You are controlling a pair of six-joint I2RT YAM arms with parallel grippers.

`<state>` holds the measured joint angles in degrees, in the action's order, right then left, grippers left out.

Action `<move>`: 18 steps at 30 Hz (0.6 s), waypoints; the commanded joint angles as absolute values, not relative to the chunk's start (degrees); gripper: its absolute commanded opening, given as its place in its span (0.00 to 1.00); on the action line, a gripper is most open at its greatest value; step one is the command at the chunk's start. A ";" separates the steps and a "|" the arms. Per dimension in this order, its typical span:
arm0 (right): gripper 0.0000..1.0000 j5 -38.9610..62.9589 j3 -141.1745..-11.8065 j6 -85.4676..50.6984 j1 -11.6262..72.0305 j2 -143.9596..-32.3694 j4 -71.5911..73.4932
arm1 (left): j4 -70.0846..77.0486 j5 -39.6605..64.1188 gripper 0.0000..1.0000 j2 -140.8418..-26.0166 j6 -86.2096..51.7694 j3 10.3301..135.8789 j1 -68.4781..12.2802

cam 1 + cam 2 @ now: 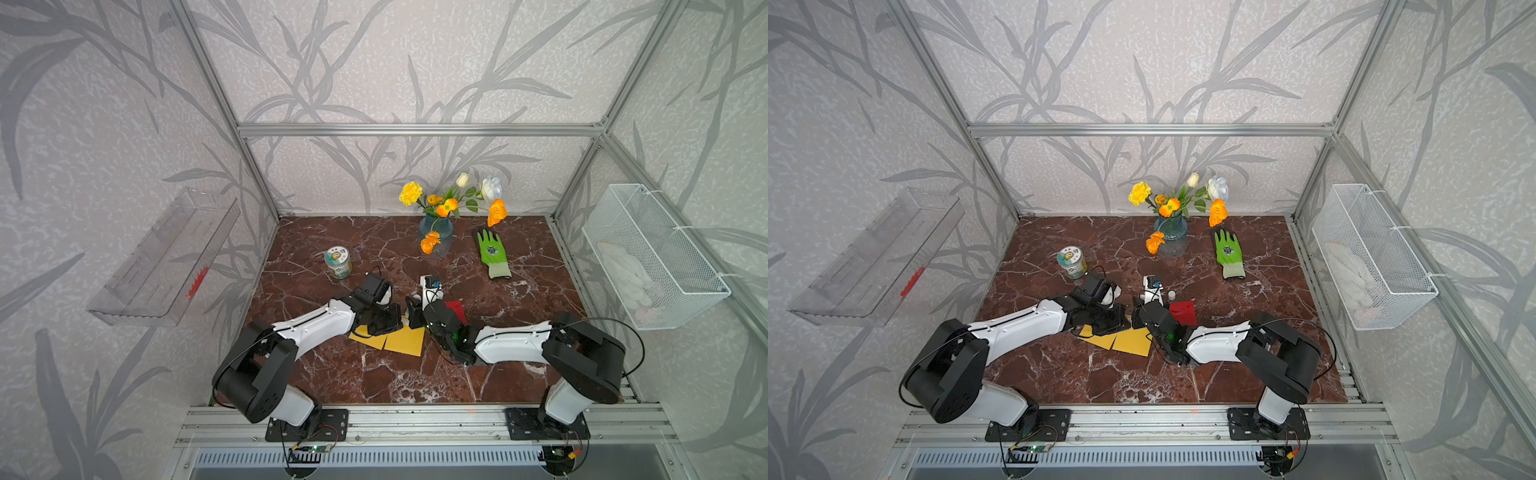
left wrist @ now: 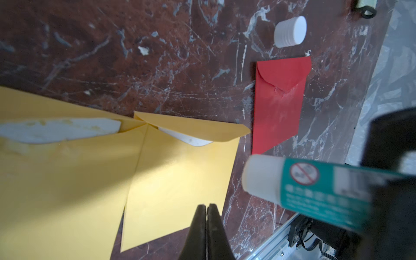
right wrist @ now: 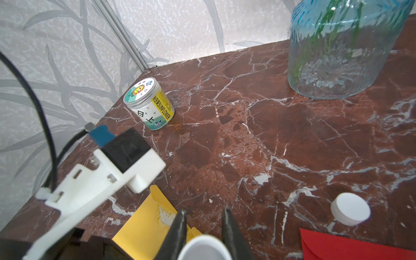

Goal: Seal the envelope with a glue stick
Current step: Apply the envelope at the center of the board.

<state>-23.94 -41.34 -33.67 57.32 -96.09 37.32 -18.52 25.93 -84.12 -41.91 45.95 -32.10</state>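
— Glue stick [image 2: 315,186]: where do we have it?
— In our right gripper [image 3: 204,211]. Its jaws are closed onto the tube from both sides, and the tube lies crosswise between them.
— And our left gripper [image 2: 206,206]?
— Pinched fully together, with nothing in it. Its tips are over the yellow envelope [image 2: 180,180] with the half-folded flap; we cannot tell whether they touch the paper.
— Which way does the glue stick point?
— In the left wrist view we see its long axis slanting. The white end leads toward that envelope's edge, and the green label runs back into the jaws. The tip sits between that edge and the red envelope [image 2: 279,105]. It is clear of the table [image 1: 415,374].
— The cap?
— Our white cap [image 2: 290,31] lies on the marble beyond the red envelope, apart from the tube.
— And the second yellow envelope [image 2: 56,191]?
— Flap open, just beside the first.
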 commanded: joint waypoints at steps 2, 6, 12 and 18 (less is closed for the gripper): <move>0.00 -21.73 -42.12 -34.11 57.21 -95.47 36.45 | -23.72 23.93 0.05 -82.78 -39.36 45.38 -31.53; 0.00 -20.19 -42.36 -32.26 58.15 -95.14 36.95 | -20.02 24.62 0.04 -84.55 -39.45 42.68 -31.46; 0.00 -19.89 -42.17 -30.76 60.12 -97.18 38.77 | -15.43 25.75 0.03 -86.65 -39.96 41.75 -31.45; 0.00 -21.29 -42.92 -30.32 60.12 -101.47 41.11 | -14.73 25.02 0.03 -89.34 -39.17 40.89 -31.39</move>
<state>-20.40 -41.45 -31.35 60.05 -99.85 39.11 -15.64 25.43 -88.03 -40.49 41.85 -31.70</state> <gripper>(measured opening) 0.252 0.048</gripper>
